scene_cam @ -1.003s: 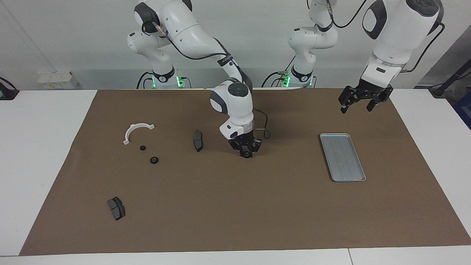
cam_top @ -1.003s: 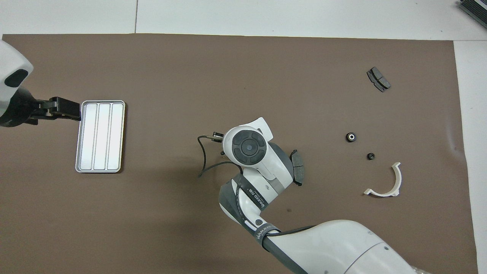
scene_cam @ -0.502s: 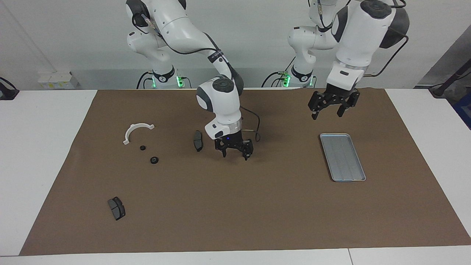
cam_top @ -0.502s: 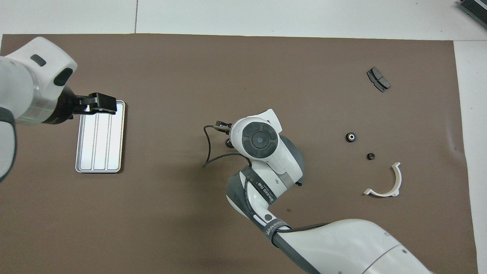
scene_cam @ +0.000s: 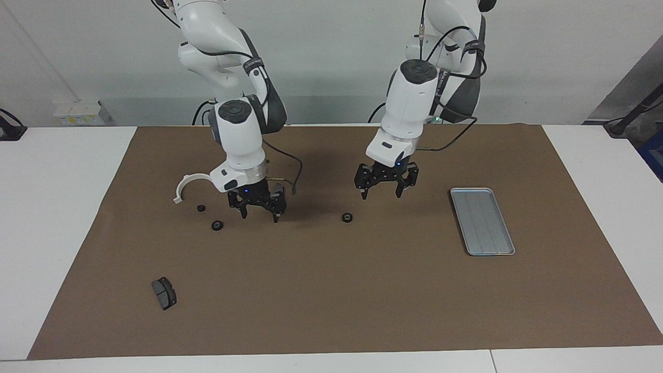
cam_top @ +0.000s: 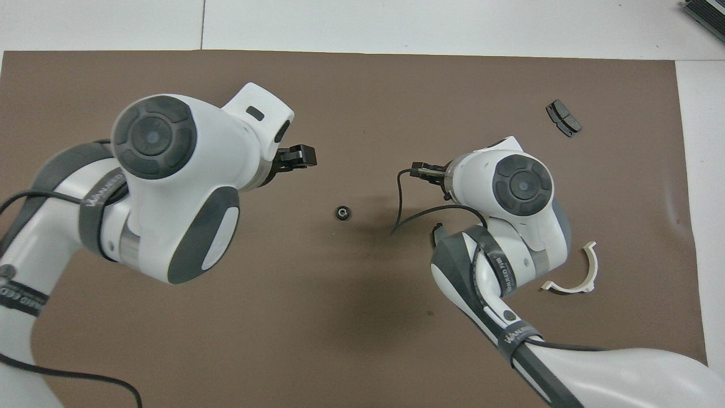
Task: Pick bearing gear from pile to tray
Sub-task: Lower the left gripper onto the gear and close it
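Small, rigid, light gear lying loose mid-mat, liable to roll; best pinched across rim by wide-open, empty left gripper

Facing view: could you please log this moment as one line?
small black round gear: on mat, between arms | left claw: open | right claw: open | silver-grey metal tray: empty

A robotics lab — two white arms bolted at a white table spread with a brown mat, cabling, bare grey wall.
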`<control>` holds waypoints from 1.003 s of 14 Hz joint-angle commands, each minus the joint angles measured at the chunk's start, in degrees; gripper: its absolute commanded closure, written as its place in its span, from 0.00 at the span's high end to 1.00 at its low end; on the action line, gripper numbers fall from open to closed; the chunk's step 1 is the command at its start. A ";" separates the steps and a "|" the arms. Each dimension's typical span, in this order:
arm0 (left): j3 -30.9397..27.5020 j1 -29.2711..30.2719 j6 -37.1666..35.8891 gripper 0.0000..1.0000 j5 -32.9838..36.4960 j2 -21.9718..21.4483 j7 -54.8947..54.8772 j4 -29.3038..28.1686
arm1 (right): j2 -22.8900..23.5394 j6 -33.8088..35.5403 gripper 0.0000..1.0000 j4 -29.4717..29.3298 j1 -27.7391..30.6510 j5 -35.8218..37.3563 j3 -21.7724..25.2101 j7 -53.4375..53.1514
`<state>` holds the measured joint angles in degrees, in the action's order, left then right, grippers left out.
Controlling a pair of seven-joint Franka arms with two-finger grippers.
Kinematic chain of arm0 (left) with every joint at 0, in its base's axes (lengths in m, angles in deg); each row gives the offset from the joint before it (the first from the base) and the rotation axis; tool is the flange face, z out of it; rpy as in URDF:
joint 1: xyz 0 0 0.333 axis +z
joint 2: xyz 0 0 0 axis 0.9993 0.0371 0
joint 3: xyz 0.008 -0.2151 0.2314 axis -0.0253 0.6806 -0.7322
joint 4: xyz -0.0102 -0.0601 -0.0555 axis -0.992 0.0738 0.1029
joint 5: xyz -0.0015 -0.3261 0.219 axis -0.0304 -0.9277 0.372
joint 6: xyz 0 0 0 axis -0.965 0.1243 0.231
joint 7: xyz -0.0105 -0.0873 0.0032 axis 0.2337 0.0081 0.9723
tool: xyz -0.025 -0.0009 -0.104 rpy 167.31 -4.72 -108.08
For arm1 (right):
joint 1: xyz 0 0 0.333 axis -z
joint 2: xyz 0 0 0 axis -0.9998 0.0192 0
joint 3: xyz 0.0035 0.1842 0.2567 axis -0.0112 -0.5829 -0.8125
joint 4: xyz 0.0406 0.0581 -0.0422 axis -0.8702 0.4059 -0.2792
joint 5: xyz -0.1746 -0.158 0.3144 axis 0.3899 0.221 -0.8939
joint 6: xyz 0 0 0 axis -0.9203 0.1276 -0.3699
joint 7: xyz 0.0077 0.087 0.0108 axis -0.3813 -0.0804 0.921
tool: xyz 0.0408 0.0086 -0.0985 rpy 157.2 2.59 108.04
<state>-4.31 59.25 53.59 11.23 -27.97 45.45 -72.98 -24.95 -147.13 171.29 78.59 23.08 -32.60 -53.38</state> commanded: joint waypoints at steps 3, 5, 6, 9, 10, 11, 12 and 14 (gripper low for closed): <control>-1.13 -3.81 6.25 1.00 5.78 8.41 3.50 3.06 | -0.78 0.22 1.00 3.70 8.46 -0.46 -1.03 14.30; -1.13 -3.89 9.94 1.00 6.92 9.82 3.42 0.96 | 0.01 0.22 1.00 3.88 9.86 -1.43 -1.03 17.37; -1.13 -3.98 12.22 1.00 7.97 9.91 3.33 -1.23 | 0.45 -0.04 1.00 4.23 11.00 -2.04 -1.03 19.74; -1.13 -4.24 18.29 1.00 8.86 10.26 2.89 -6.51 | 1.94 -0.40 1.00 4.67 12.77 -3.63 -1.03 25.29; -1.13 -4.51 18.92 1.00 8.86 10.09 2.80 -7.83 | 2.21 -0.49 1.00 4.67 13.03 -3.80 -1.03 25.83; -1.13 -4.68 18.84 1.00 8.86 9.91 2.80 -8.36 | 2.65 -0.57 1.00 4.67 12.86 -3.89 -1.03 25.83; -0.95 -4.68 18.66 1.00 8.86 9.82 2.80 -8.37 | 2.91 -0.57 1.00 4.76 12.60 -3.89 -1.03 25.83; -0.78 -5.12 18.05 1.00 8.86 9.47 2.80 -9.33 | 2.92 -2.76 1.00 6.51 12.51 -3.89 -1.11 25.83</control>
<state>-4.53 55.09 71.20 18.61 -16.81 48.20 -79.95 -21.86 -147.44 175.87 90.49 20.53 -32.92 -29.35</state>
